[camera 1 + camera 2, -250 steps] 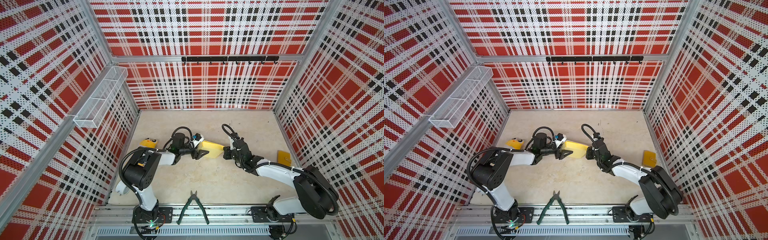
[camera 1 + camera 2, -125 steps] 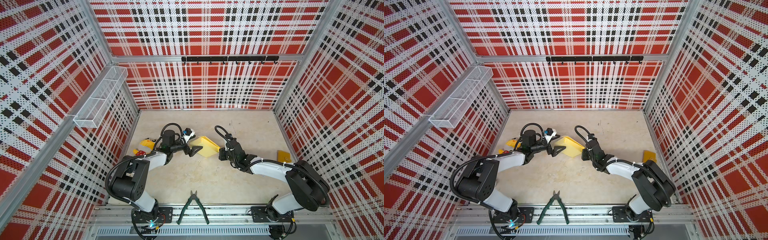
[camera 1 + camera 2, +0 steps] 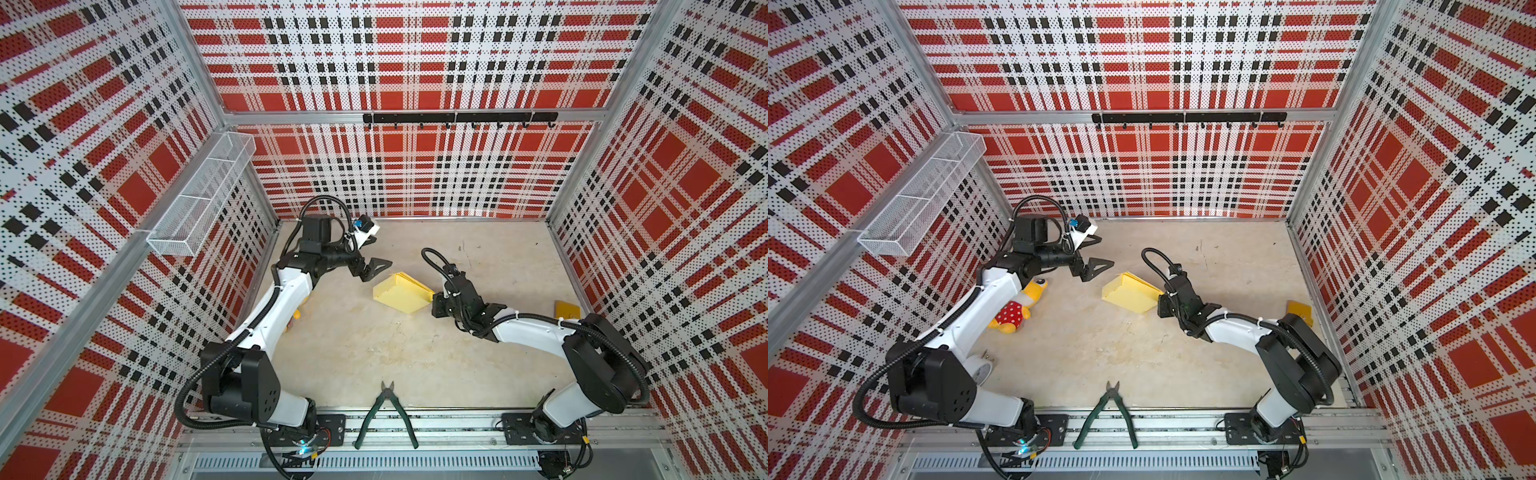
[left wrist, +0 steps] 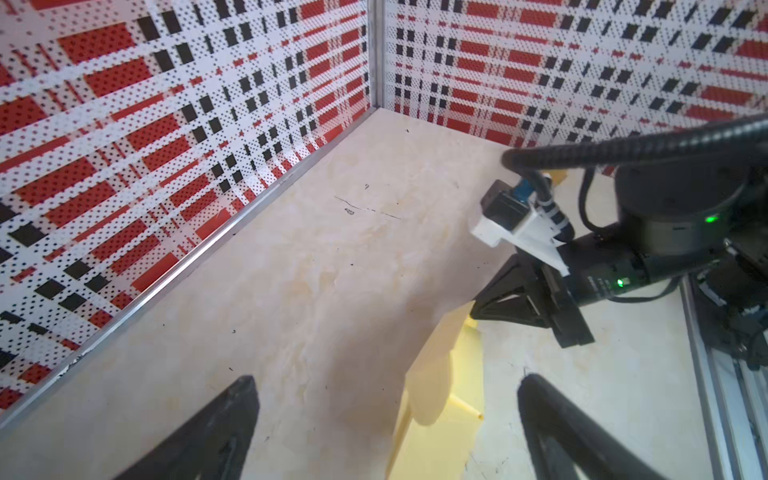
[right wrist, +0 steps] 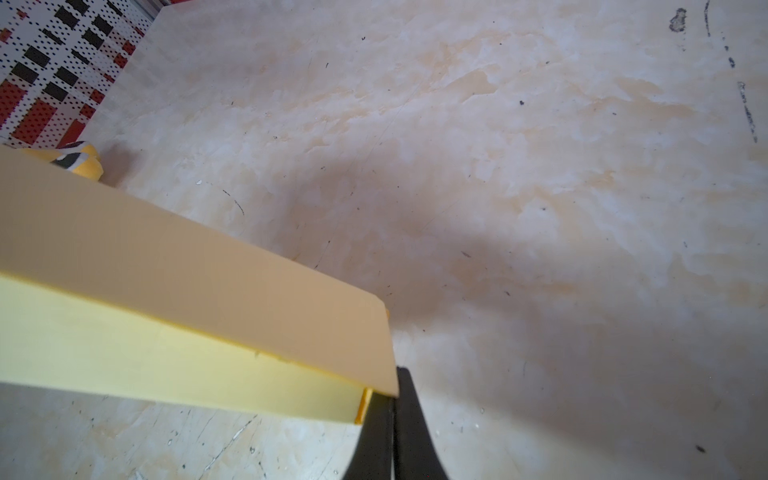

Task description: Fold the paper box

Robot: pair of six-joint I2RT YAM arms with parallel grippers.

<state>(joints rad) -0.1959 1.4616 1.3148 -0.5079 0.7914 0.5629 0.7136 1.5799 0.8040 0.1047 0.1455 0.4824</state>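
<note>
The paper box [image 3: 401,293] sits mid-table [image 3: 374,357], 1 corner pinched by the right gripper [image 3: 435,303], the left gripper [image 3: 376,270] spread wide just beside it; plush toy [image 3: 1017,309], pliers [image 3: 386,413] and orange piece [image 3: 566,311] lie well apart.

I see both top views bright and evenly lit from above, with only faint shadows on the pale floor [image 3: 374,353], and the plaid walls [image 3: 83,166] bend outward near the edges. In the right wrist view the paper box [image 5: 166,291] is very close to the lens and looks soft, and a broad grey shadow lies on the floor beside it. In the left wrist view the fingers [image 4: 216,428] of the left gripper [image 4: 386,380] are blurred at the border.
</note>
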